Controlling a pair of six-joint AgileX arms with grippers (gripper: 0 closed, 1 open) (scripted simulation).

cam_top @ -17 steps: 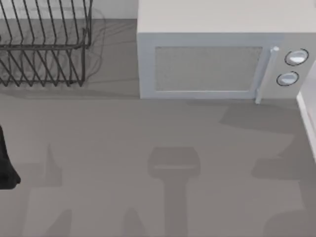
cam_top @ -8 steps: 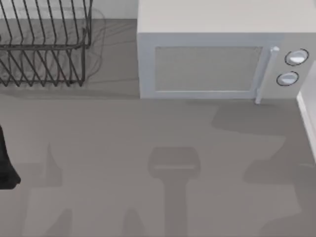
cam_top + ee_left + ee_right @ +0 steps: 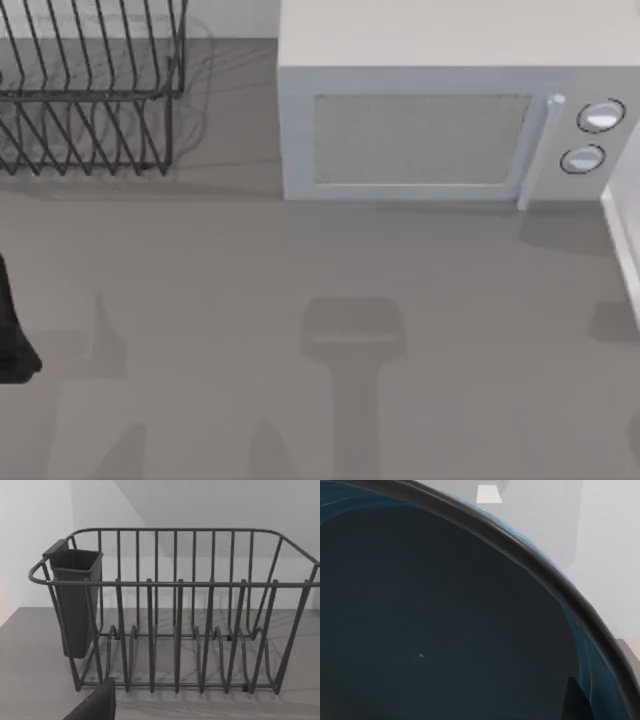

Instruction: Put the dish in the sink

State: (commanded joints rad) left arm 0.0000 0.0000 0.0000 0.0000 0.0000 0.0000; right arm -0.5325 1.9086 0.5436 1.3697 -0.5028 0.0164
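Blue glaze of the dish (image 3: 445, 630) sits right up against our right wrist camera, its dark rim curving across; whether that claw grips it, we cannot tell. Our left arm (image 3: 12, 330) waits at the table's left edge, facing the wire dish rack (image 3: 175, 625) with its dark cutlery cup (image 3: 75, 600). Beside the rack stands the microwave (image 3: 430, 120) on the grey table (image 3: 300, 400)

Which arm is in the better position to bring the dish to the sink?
Probably the right. In its wrist view the dish sits very close, with its dark rim curving across. The left arm is at the table's left edge, its wrist camera facing the rack.
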